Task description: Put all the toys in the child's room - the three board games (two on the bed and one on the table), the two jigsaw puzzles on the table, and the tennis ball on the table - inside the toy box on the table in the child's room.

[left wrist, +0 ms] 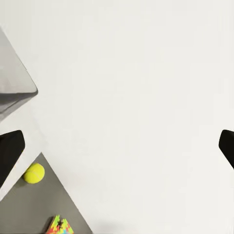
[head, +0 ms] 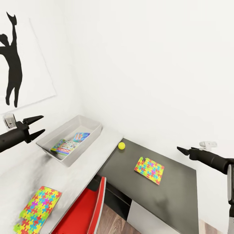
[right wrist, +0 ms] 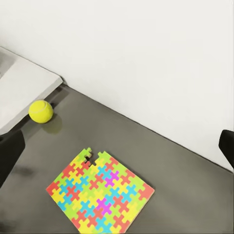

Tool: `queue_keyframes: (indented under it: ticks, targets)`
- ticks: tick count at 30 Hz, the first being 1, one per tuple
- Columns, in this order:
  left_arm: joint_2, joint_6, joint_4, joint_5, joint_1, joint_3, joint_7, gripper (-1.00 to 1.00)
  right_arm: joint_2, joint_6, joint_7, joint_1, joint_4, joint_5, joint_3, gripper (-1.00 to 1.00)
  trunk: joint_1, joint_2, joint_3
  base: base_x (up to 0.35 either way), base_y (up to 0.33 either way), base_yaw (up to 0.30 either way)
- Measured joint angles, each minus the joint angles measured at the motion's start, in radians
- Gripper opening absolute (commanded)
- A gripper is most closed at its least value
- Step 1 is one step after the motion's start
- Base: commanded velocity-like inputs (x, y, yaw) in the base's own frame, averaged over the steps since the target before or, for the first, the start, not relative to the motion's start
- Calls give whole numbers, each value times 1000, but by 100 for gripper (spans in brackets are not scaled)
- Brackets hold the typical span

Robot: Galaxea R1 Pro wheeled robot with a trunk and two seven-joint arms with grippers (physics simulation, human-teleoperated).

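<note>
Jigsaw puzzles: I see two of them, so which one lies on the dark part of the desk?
The jigsaw puzzle near the tennis ball, on the lower dark grey section. The other puzzle lies on the pale top beside the red chair.

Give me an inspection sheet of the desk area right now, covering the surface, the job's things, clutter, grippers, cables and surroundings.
Surface: L-shaped desk, pale grey top meeting a lower dark grey section.
Job's things: grey toy box on the pale top holds two game boxes, one yellow-green, one blue. Tennis ball lies on the dark section near the step. One jigsaw puzzle lies flat on the dark section, another on the pale top near the front edge.
Clutter: nothing seen.
Grippers: left gripper open, empty, beside the toy box; right gripper looks open in its wrist view, empty, above the dark section.
Cables: nothing seen.
Surroundings: white walls, black silhouette picture, red chair, wood floor.
</note>
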Motion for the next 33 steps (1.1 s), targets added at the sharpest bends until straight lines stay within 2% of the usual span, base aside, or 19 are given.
queue_keyframes:
  ticks: [7,8,10,11,15,19,22,24,26,28,30,31,33]
  targets:
    - [2,0,0,0,3,1,12,100,11,21,-78,-20,46,0,14,100,0,0,0,0,0,288]
    - [2,0,0,0,3,0,15,100,12,23,-124,-47,94,0,31,100,0,0,0,0,0,295]
    - [1,-1,0,0,3,-2,17,100,12,20,-162,-71,144,0,40,100,0,0,0,0,0,296]
    - [-1,-1,0,-1,4,-4,25,100,12,17,-197,-96,198,0,45,100,0,0,0,0,0,296]
    - [-8,-4,0,-1,9,-6,52,100,12,-6,-268,-156,325,0,53,100,0,0,0,0,0,297]
    - [-18,-9,0,-2,23,-5,70,100,12,-76,-365,-264,503,0,59,100,0,0,0,0,0,297]
    - [-20,-10,0,-1,28,-6,75,100,13,-108,-410,-298,579,1,69,100,0,0,0,0,0,297]
    - [-23,-9,0,-3,31,-15,87,100,13,-150,-456,-320,645,0,111,100,0,0,0,0,0,297]
    - [-26,-9,0,-5,32,-35,94,100,13,-173,-471,-327,676,0,133,100,0,0,0,0,0,287]
    - [-34,-11,0,-8,33,-71,100,100,13,-209,-481,-332,718,-1,156,100,0,0,0,0,0,174]
    - [-42,-12,0,-9,33,-89,103,100,12,-239,-482,-333,736,-2,167,100,0,0,0,0,0,93]
    - [-57,-13,0,-12,33,-102,106,100,12,-281,-480,-332,754,-2,190,100,0,0,0,0,0,51]
    - [-64,-14,0,-14,33,-107,106,100,12,-300,-478,-331,761,-2,212,100,0,0,0,0,0,33]
